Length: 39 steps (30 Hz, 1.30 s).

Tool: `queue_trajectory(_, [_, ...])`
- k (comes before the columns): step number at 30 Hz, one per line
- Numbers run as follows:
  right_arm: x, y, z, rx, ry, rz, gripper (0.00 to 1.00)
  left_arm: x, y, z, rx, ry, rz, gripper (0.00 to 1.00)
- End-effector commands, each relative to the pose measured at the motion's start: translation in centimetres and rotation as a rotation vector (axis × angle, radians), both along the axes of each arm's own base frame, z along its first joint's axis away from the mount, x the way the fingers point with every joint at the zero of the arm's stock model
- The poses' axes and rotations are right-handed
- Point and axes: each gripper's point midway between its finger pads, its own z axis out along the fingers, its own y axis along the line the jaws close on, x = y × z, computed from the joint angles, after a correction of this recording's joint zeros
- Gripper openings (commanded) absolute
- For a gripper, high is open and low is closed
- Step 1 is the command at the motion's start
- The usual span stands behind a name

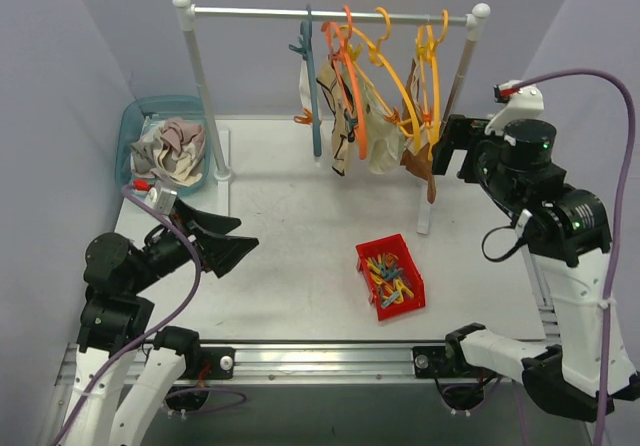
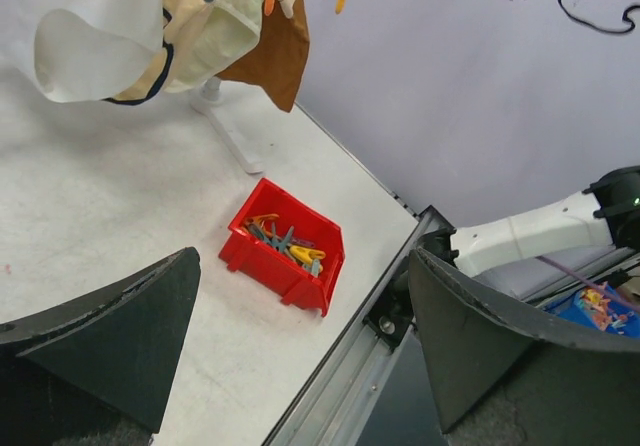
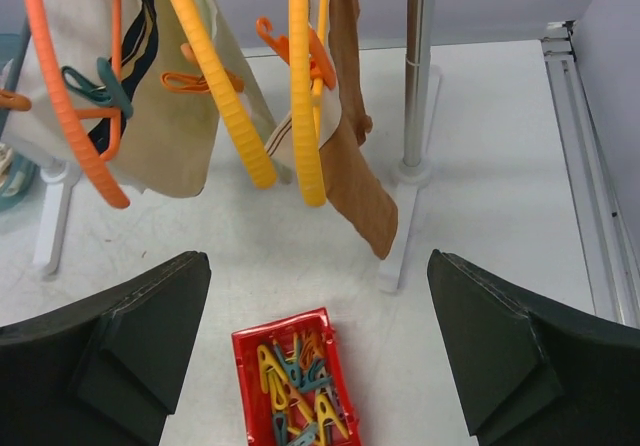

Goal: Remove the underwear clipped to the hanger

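Several pieces of underwear hang from coloured hangers [image 1: 350, 76] on the rail [image 1: 330, 12]: cream ones [image 1: 385, 136] in the middle and a brown one [image 1: 425, 166] at the right end. Clothespins hold them to orange and yellow hangers [image 3: 300, 86]. The brown piece [image 3: 360, 186] and a beige piece [image 3: 170, 116] hang straight ahead in the right wrist view. My right gripper [image 1: 452, 149] is open, just right of the brown piece, holding nothing [image 3: 318, 257]. My left gripper [image 1: 245, 238] is open and raised at the near left, pointing toward the rack, nothing between its fingers [image 2: 302, 256].
A blue basket [image 1: 135, 126] at the far left holds a pile of loose underwear [image 1: 170, 151]. A red bin [image 1: 380, 244] with several coloured clothespins sits near the table's middle front. The rack's white feet [image 1: 425, 216] stand on the table. A metal rail runs along the near edge.
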Motion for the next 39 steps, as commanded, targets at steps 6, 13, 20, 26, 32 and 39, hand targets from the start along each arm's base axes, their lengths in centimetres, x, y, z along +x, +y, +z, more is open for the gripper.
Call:
queue_trajectory(6, [6.9, 1.9, -0.1, -0.122, 0.030, 0.006, 0.90, -1.3, 1.1, -2.8, 0.084, 0.066, 0.043, 0.94])
queue_trajectory(13, [8.1, 1.6, 0.7, -0.151, 0.011, -0.005, 0.86, -2.2, 1.3, -3.2, 0.086, 0.065, 0.045, 0.94])
queue_trajectory(20, [7.8, 1.5, 0.6, -0.132, 0.013, 0.042, 0.86, -2.4, 1.2, -3.8, 0.084, 0.080, 0.034, 0.94])
queue_trajectory(26, [8.6, 0.8, -0.1, -0.089, 0.040, 0.033, 0.83, -2.5, 1.1, -4.2, 0.072, 0.096, 0.026, 0.94])
queue_trajectory(32, [9.4, 1.8, -0.5, -0.041, 0.058, 0.102, 0.76, -2.7, 1.1, -4.8, 0.072, 0.111, 0.021, 0.94])
queue_trajectory(39, [10.7, 1.6, -3.0, -0.057, 0.125, 0.078, 0.72, -2.7, 1.1, -5.5, 0.075, 0.112, 0.023, 0.94])
